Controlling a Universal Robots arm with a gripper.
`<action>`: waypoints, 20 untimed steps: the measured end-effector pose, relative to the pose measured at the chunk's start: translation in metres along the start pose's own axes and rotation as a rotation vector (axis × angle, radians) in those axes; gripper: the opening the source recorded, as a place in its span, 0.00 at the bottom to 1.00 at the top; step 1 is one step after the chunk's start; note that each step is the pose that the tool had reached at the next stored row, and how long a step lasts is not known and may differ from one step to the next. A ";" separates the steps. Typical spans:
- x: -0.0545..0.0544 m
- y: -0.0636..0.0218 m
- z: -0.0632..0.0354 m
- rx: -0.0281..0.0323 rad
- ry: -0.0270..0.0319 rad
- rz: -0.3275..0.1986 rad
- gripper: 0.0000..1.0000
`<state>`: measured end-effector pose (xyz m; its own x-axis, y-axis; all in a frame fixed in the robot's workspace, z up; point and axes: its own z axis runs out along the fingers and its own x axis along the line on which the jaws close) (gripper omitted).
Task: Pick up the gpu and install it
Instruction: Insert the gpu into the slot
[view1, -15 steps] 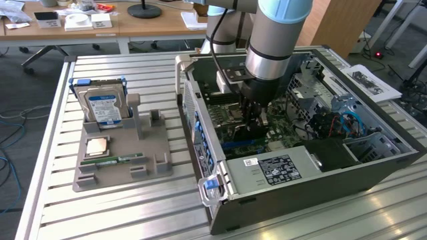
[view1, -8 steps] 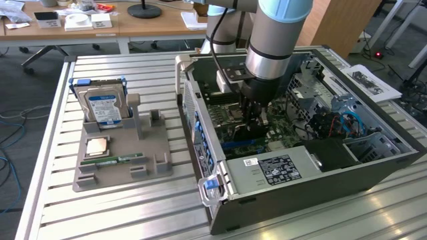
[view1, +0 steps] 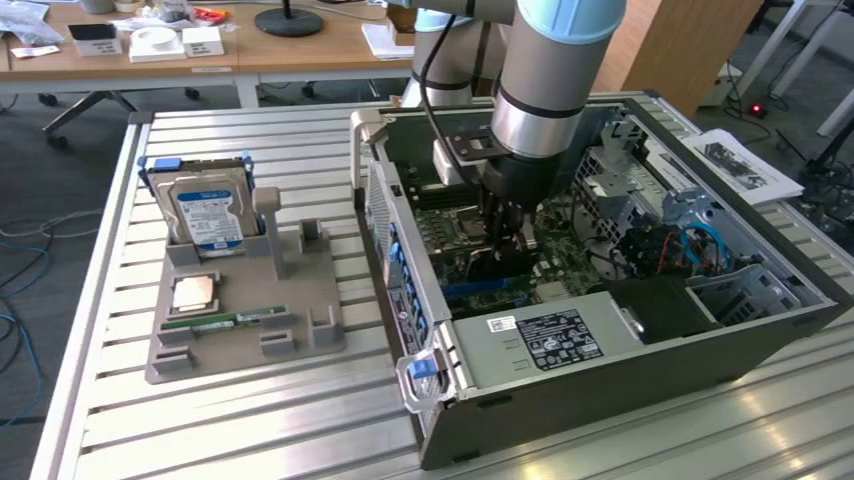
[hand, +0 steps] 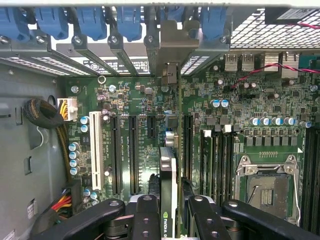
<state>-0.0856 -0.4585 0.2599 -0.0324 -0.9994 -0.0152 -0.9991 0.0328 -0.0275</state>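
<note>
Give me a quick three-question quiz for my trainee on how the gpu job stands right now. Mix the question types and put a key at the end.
1. True or false: the gripper is shut on the gpu, which is held edge-on above the motherboard inside the computer case.
2. Multiple choice: what stands upright in the grey tray? A) hard drive B) fan C) power supply
3. Fill in: the narrow green stick lying flat on the tray is a ___ module.
Key: 1 true; 2 A; 3 RAM.
</note>
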 end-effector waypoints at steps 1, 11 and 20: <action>0.000 0.0001 0.0000 0.0002 0.0000 0.000 0.27; 0.000 0.0017 -0.0001 0.0110 -0.0015 -0.005 0.27; 0.000 0.0034 -0.0001 0.0144 -0.0019 -0.006 0.27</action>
<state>-0.0891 -0.4585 0.2599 -0.0259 -0.9995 -0.0169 -0.9988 0.0266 -0.0419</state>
